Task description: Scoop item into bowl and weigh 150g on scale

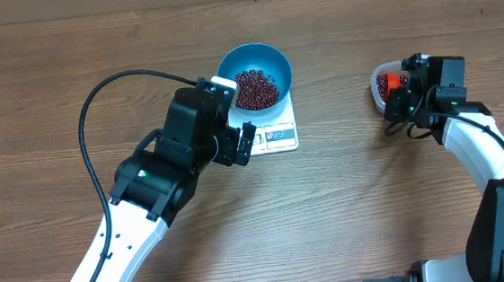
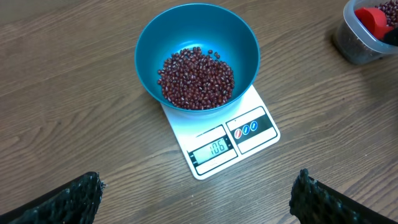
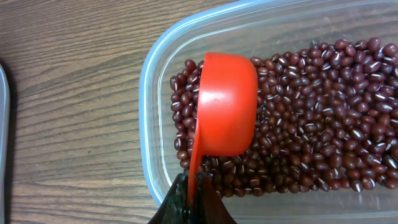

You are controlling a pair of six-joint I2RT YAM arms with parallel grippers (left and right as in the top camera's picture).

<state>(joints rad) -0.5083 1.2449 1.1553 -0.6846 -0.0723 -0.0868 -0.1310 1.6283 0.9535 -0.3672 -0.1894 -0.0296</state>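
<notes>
- The left pincer (image 1: 245, 143) hangs over the table (image 1: 48, 67) just beside the front left corner of the scale (image 2: 180, 127). Its two dark fingers are spread wide apart, with nothing between them.
- The scale is white and flat and lies on the table. Its front strip, with the display (image 2: 212, 149) and the blue-marked buttons, points toward the left pincer. The digits seem to read 106, but they are small.
- The bright blue bowl (image 2: 186, 31) stands upright on the back part of the scale. It is wider than the scale and hangs over its edges.
- A loose heap of dark red-brown beans (image 2: 198, 78) lies on the bottom of the bowl, so directly above the scale. The upper wall of the bowl is bare.
- A clear plastic tub (image 3: 149, 124) stands on the table well apart from the scale, to its right. More of the same beans cover its floor.
- An orange-red scoop (image 3: 227, 106) lies on the beans at the left end of the tub, its rounded back toward the wrist camera.
- The right pincer (image 3: 186, 199), also far to the right of the scale, is pressed together on the thin handle of the scoop.
</notes>
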